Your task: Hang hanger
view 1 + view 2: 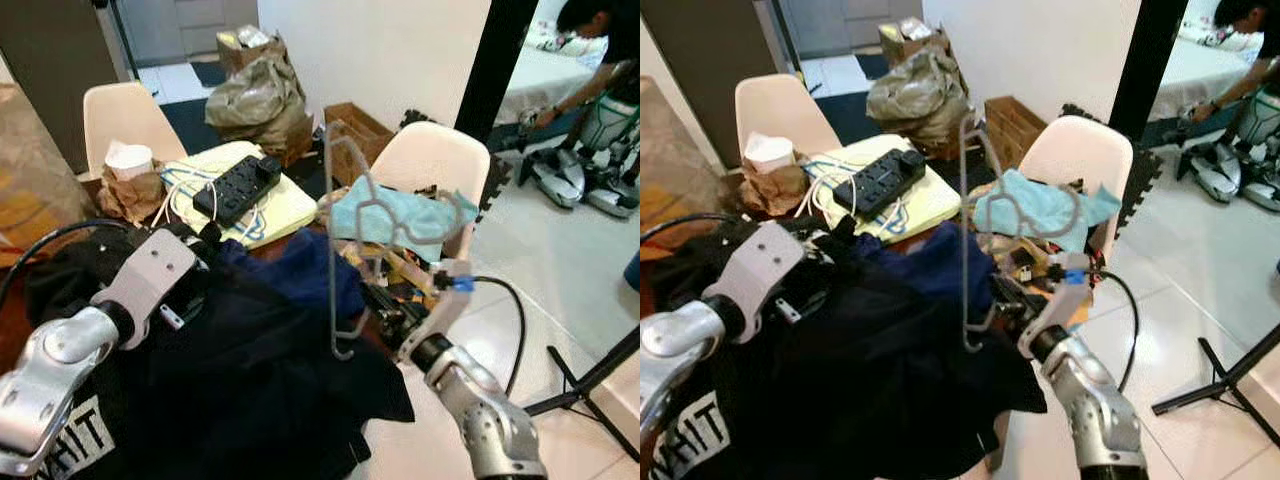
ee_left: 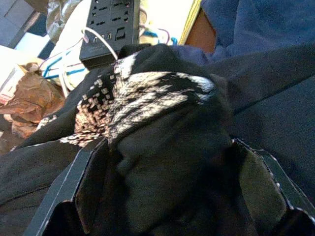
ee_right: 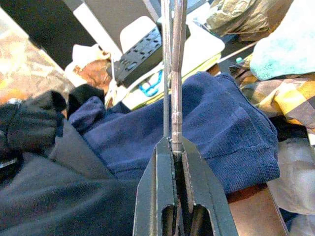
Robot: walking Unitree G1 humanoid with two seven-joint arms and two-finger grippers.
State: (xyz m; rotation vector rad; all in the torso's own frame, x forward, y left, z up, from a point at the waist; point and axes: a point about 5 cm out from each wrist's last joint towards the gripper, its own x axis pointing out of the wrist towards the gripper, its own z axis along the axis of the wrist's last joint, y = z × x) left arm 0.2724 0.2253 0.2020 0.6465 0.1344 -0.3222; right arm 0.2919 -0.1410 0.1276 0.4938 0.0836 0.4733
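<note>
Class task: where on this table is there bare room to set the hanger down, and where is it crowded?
Little bare room: only the yellow pad beside the power strip. Clothes crowd elsewhere: black garment under the left gripper, blue garment, teal cloth. The right gripper holds the hanger.

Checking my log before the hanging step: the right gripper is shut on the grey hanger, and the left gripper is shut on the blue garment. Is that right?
Not quite. The right gripper is shut on the grey hanger, but the left gripper is open over the black garment, not shut on the blue garment, which lies loose on the table. The left wrist view shows it.
</note>
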